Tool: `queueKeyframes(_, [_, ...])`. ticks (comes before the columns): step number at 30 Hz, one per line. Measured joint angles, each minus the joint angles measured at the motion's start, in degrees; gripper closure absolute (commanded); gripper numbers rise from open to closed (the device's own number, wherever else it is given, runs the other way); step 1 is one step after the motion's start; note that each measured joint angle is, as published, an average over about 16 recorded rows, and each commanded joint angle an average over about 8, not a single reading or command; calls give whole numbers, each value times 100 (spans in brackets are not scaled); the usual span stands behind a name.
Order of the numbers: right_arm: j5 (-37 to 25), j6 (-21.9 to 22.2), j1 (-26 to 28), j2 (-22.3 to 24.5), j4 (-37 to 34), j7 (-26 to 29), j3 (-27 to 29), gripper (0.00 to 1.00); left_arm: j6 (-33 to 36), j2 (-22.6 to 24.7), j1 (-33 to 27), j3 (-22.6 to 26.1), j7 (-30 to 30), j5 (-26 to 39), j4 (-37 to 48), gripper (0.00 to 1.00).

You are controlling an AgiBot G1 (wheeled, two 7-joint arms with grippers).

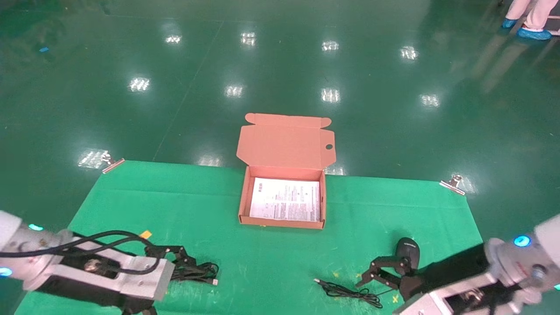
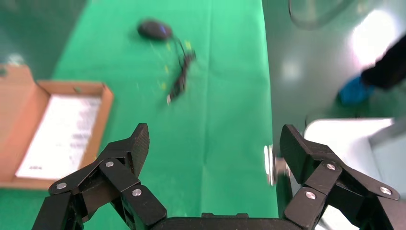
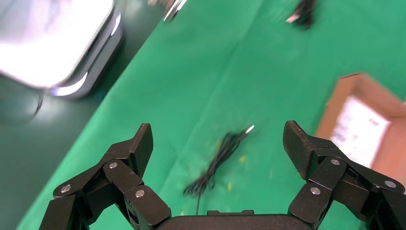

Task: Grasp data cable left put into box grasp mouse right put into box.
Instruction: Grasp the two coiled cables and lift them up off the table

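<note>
1. My left gripper [image 1: 177,258] is wide open and holds nothing. The cable [image 1: 197,271] lies on the mat well below its fingertips, towards the middle, with its long axis going roughly left to right.
2. The box [image 1: 283,223] stands open in the centre, farther from me.
3. My right gripper [image 1: 378,273] is also open and empty, with the mouse [image 1: 407,250] on the mat below and the cord [image 1: 348,291] to its left.

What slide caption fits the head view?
Open salmon-pink cardboard box on green mat; both claws open.
</note>
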Motion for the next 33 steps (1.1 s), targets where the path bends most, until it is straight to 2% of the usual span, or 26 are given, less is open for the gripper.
queueKeyframes(8, [-1261,326,320,-531,-524,-520,-813,0,-310,553,-456,773,263,1275,547,0])
queueKeyframes(15, [-2028,913,248,-1028,-1180,-613,-1115,0,-871,987,-542,1128,317,2174,1110,0])
queueKeyframes(24, [-2367,1689,-10,-1564,-2108,-486,-1176,0,-1572,1388,-504,1260,283,2734,1965,0])
queueKeyframes(33, [-2398,2089,-134,-2017,-3047,-518,-1182,0,-1999,1764,-544,1231,478,2791,3114,0])
